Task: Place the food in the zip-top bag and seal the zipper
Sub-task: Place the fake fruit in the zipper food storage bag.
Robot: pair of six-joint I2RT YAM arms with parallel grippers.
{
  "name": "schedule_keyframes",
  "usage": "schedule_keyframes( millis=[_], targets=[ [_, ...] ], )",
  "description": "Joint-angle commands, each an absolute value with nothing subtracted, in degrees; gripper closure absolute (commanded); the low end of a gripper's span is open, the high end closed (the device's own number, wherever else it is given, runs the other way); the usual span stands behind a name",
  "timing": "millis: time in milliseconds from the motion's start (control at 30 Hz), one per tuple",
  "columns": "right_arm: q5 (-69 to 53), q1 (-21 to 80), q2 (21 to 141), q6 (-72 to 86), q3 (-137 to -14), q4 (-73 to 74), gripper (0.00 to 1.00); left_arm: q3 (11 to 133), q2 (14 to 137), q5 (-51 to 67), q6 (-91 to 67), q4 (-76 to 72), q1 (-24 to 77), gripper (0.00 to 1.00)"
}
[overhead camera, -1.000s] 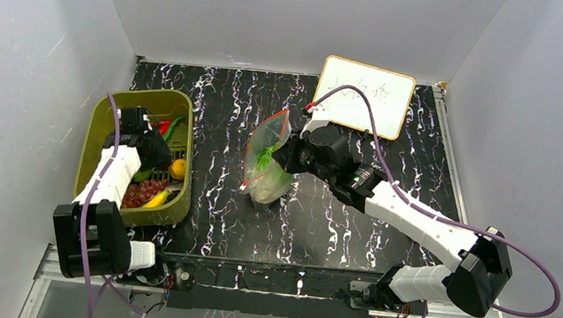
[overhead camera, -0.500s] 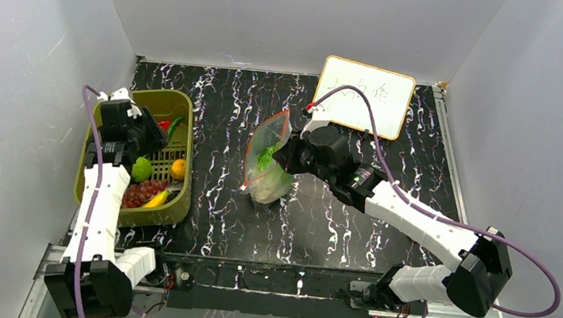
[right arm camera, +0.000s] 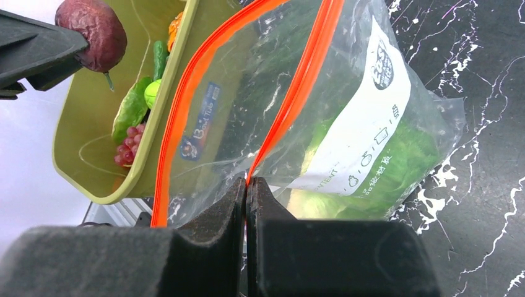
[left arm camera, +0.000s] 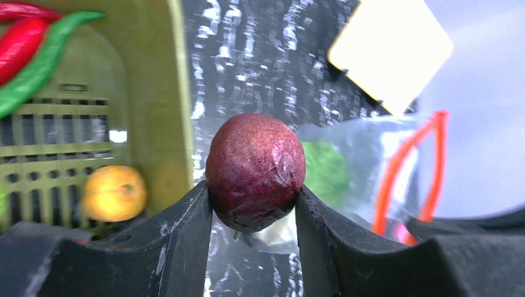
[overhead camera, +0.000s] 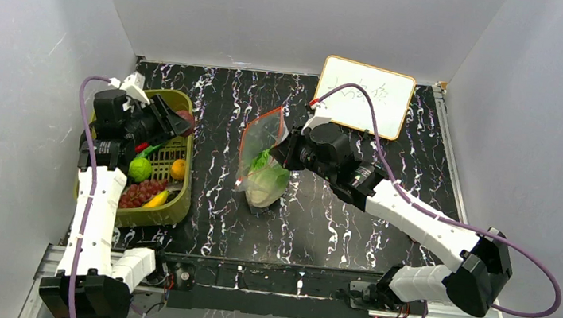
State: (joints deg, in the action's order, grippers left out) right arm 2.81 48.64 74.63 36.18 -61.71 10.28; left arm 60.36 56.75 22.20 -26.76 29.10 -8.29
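Between the left jaws sits a dark red fruit (left arm camera: 255, 170), pinched at its sides and raised over the far corner of the green basket (overhead camera: 186, 192). Right jaws are pressed together on the orange zipper (right arm camera: 295, 86), holding the clear bag (overhead camera: 261, 137) upright on the table (overhead camera: 334, 229), cabbage (overhead camera: 266, 185) inside.

Basket (overhead camera: 180, 195) at L of table (overhead camera: 320, 211), w/ grapes (overhead camera: 143, 190), banana (overhead camera: 156, 198), orange (overhead camera: 178, 169) in it. Bag (overhead camera: 261, 134) mid-table, cabbage (overhead camera: 266, 183) inside. Board (overhead camera: 365, 96) behind, to R. Fruit (left arm camera: 255, 170) over basket's far R corner.
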Motion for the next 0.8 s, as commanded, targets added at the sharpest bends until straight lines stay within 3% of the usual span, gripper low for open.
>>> schedule_keyframes(
  millis=[0, 400, 767],
  targets=[
    [2.2, 48.6, 74.4, 38.3, -64.8, 4.3, 1.00, 61.8, 55.0, 36.8, -31.3, 23.6, -6.1, 0.82],
    [-0.1, 48.6, 75.2, 38.6, -64.8, 3.3, 1.00, 59.2, 53.9, 47.2, -43.8, 4.0, 2.8, 0.82],
    [-0.3, 48.6, 74.6, 38.9, -64.6, 3.2, 1.00, 54.8, 56.5, 45.4, -44.7, 1.8, 9.4, 0.80]
  ],
)
